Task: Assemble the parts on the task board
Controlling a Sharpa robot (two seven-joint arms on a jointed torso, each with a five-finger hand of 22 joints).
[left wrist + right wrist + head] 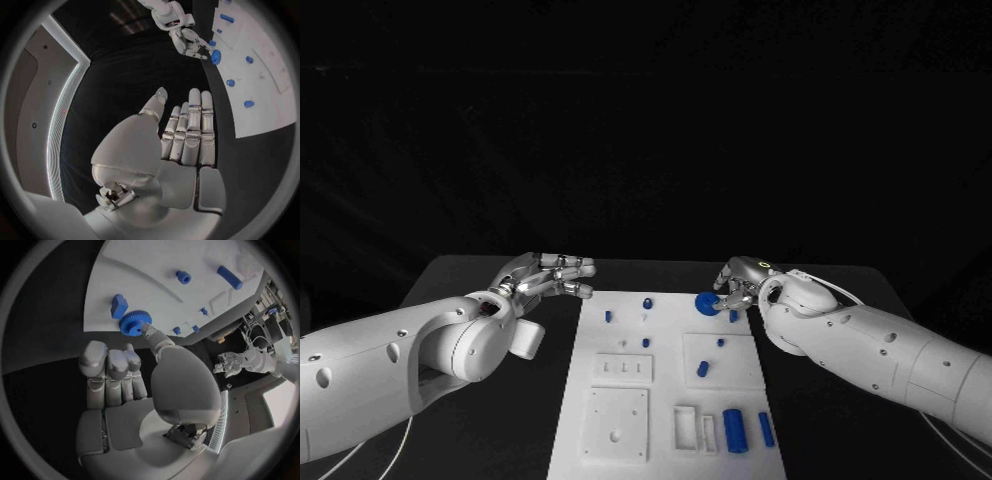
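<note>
Because the right hand (750, 285) has the blue gear (708, 303) only at its fingertips, near the far right corner of the task board (661, 420), the likeliest trouble I can see from here is the gear slipping or tipping as it is moved, and that would come from so shallow a contact on a toothed rim. In the right wrist view the thumb tip touches the gear's edge (134, 323) while the other fingers (109, 362) sit curled just short of it, so I judge it a light pinch at best; whether a second finger truly bears on the far side I cannot tell, since the gear hides it. A small blue block (119, 305) stands just beside the gear on the board, and a careless sweep could knock it over or push it out of place. The other blue parts, among them the 2 long cylinders (733, 431) near the board's near edge, lie well apart from the hand and look safe. The left hand (548, 277) hovers over the black table (459, 275) just off the board's left edge, fingers straight and close together, holding nothing and touching nothing, so it offers no support if the gear goes.
</note>
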